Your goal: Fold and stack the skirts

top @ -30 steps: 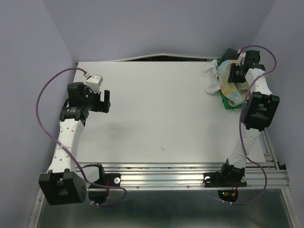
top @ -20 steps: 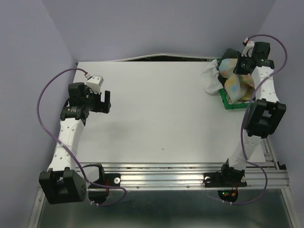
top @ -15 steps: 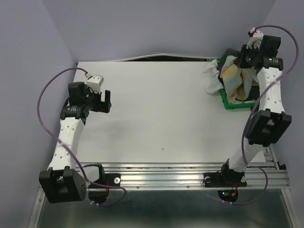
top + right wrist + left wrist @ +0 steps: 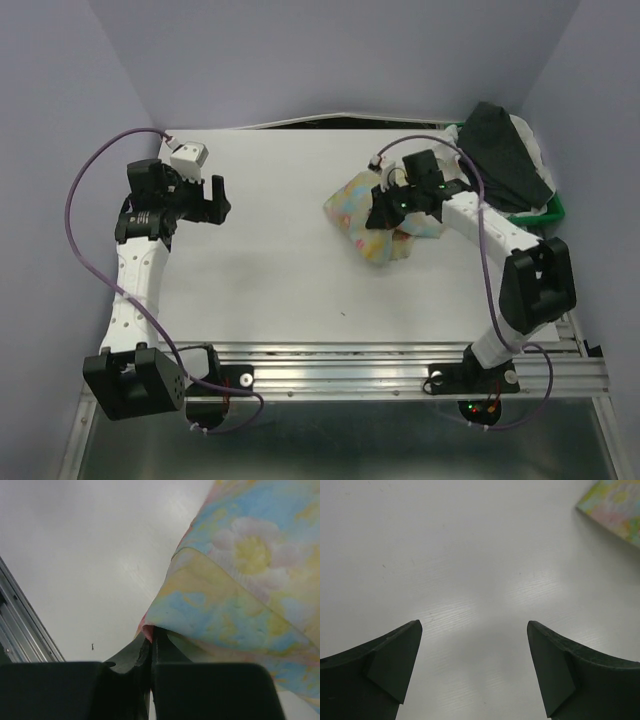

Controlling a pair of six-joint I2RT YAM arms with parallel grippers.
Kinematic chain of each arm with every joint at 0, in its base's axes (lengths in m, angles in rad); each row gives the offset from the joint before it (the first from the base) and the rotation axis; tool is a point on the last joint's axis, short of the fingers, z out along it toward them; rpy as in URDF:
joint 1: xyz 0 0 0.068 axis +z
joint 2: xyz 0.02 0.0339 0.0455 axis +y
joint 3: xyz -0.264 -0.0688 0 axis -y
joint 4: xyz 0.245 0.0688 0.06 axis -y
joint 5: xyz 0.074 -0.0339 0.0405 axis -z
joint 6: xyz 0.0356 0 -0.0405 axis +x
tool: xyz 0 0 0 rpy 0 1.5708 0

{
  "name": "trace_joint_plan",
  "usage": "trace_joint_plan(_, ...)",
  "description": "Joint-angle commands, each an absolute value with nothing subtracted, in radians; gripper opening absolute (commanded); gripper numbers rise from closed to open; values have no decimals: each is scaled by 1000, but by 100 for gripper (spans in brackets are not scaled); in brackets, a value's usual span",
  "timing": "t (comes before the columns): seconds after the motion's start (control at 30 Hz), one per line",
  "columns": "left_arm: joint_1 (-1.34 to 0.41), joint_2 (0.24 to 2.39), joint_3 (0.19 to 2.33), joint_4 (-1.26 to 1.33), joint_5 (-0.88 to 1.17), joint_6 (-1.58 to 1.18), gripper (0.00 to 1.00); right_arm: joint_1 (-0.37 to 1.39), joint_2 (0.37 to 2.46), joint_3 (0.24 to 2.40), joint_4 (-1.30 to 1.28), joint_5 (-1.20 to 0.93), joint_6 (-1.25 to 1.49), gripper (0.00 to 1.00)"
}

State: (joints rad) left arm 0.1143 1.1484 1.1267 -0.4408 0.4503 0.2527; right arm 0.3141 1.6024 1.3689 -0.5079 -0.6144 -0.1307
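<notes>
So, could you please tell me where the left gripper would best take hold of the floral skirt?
Probably its free left corner, approached from the left, low over the table. The floral skirt is bunched, with the right gripper pinching its right part. That corner points toward the open left gripper and offers a thin edge to close on.

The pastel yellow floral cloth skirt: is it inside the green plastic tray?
No, the right gripper holds the skirt over the white table.
</notes>
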Motion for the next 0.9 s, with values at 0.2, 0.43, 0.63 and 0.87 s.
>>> trace_joint_plan(0.2, 121, 1140, 1066, -457, 540, 328, 97, 462, 1752, 1325, -373, -592, -84, 1)
trace_joint_plan(0.43, 120, 1077, 986, -400, 557, 362, 95, 462, 1732, 1502, -385, -695, -31, 1)
trace_joint_plan(0.63, 120, 1117, 1020, -405, 581, 359, 92, 537, 1763, 1419, -365, -724, -3, 1)
trace_joint_plan(0.87, 120, 1103, 973, -365, 606, 387, 88, 561, 1698, 1543, -370, -643, 37, 1)
